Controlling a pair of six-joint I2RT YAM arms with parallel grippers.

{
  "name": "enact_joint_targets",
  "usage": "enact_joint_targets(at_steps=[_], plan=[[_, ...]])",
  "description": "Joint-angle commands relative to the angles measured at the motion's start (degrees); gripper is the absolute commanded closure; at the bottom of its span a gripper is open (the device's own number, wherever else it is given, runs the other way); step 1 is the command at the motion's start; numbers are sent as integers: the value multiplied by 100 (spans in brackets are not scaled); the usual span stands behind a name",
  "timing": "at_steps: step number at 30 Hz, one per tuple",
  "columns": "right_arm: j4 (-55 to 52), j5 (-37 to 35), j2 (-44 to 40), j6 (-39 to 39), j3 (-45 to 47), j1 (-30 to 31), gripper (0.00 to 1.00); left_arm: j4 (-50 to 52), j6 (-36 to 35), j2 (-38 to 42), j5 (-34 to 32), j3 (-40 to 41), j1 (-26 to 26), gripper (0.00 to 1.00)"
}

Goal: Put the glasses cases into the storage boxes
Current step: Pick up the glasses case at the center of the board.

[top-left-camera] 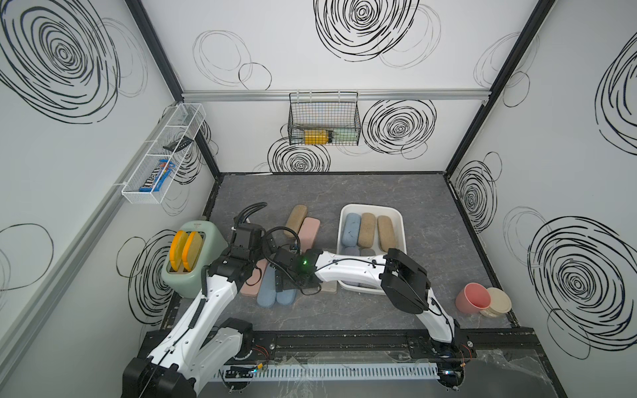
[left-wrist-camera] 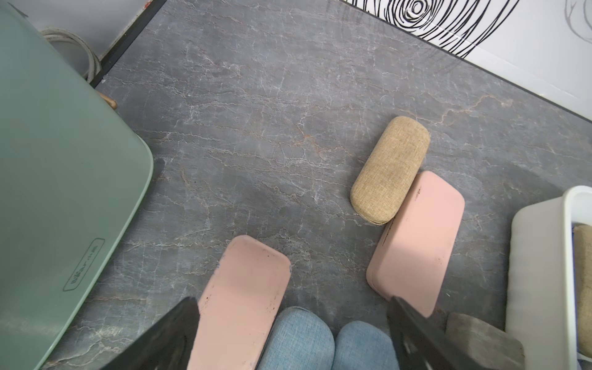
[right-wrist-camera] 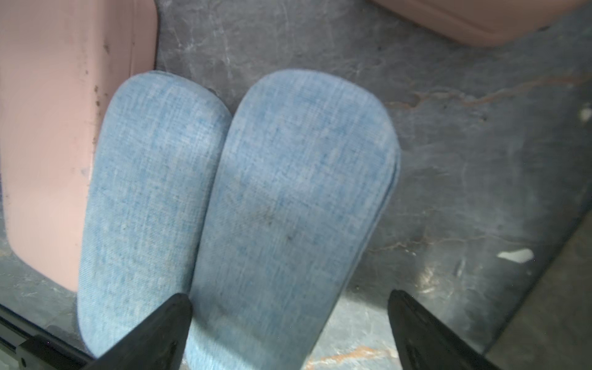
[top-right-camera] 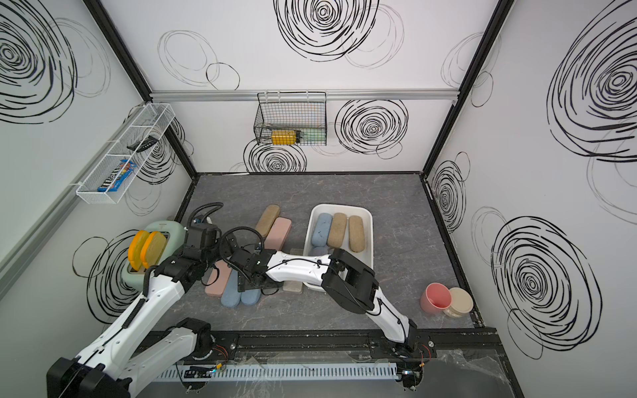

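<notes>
The white storage box (top-left-camera: pixel 370 207) holds a blue case (top-left-camera: pixel 351 229) and two tan cases (top-left-camera: pixel 366 230); my right arm hides its near end. A tan case (left-wrist-camera: pixel 390 169) and a pink case (left-wrist-camera: pixel 419 237) lie left of the box. Nearer lie another pink case (left-wrist-camera: pixel 243 294), two blue cases (top-left-camera: pixel 267 291) side by side and a grey case (left-wrist-camera: pixel 477 336). My right gripper (right-wrist-camera: pixel 290 307) is open just above one blue case (right-wrist-camera: pixel 288 192), one finger over the seam between the two blue cases. My left gripper (left-wrist-camera: pixel 293 315) hangs open above the pink and blue cases, holding nothing.
A green toaster (top-left-camera: pixel 193 262) with yellow slices (top-left-camera: pixel 186 249) stands at the left, close to my left arm. A pink cup (top-left-camera: pixel 472 298) and a beige cup (top-left-camera: pixel 498 301) sit at the near right. A black wire basket (top-left-camera: pixel 324 120) and a white mesh rack (top-left-camera: pixel 162 155) hang on the walls.
</notes>
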State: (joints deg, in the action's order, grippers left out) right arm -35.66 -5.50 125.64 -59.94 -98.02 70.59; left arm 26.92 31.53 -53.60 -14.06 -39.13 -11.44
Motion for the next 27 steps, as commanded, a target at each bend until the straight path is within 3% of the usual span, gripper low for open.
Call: enact_joint_targets(at_steps=[1, 7, 12, 18, 27], plan=[[-456, -240, -50, -181, 144, 34, 2, -152, -24, -17, 44, -34, 33, 4], [-516, -433, -352, -102, 398, 68, 4, -174, -33, -66, 106, -40, 6, 4], [-559, -480, -253, 135, 43, 184, 5, -139, 4, 94, -71, -33, 27, 4], [20, -346, -147, 430, 41, 242, 4, -2, 71, 251, -380, -94, 60, 4], [-171, -434, 193, 218, -73, 206, 9, 15, 108, 372, -507, -76, 53, 4]])
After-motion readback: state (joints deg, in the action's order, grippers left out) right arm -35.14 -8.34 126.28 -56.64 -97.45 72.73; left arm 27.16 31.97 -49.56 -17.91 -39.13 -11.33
